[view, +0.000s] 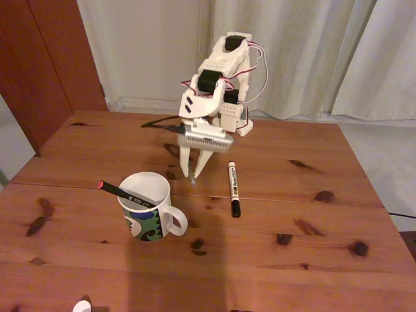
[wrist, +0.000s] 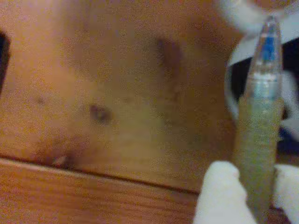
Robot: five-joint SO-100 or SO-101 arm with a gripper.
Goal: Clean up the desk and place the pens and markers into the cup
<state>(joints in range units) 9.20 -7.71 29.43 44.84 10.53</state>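
Note:
On the reddish-brown desk point(view: 292, 260) stands the white patterned cup point(view: 146, 208), with the black pen with a red tip point(view: 120, 191) leaning inside it. The white marker with a black cap point(view: 233, 188) lies flat to the right of the cup. My gripper point(view: 193, 174) points down between cup and marker, just above the wood, shut on the teal-green pen point(view: 193, 181). In the wrist view the pale translucent pen point(wrist: 261, 116) rises between my white fingers point(wrist: 219, 191), the gripper point(wrist: 254, 196) clamps its lower part, and the blurred cup point(wrist: 236, 58) is behind it at the right.
The arm's base point(view: 244, 127) stands at the desk's far edge, with a black cable point(view: 159, 121) running left. A small white object point(view: 82, 306) sits at the near edge. Curtains and a dark red panel point(view: 45, 58) are behind; the desk's right edge drops to the floor.

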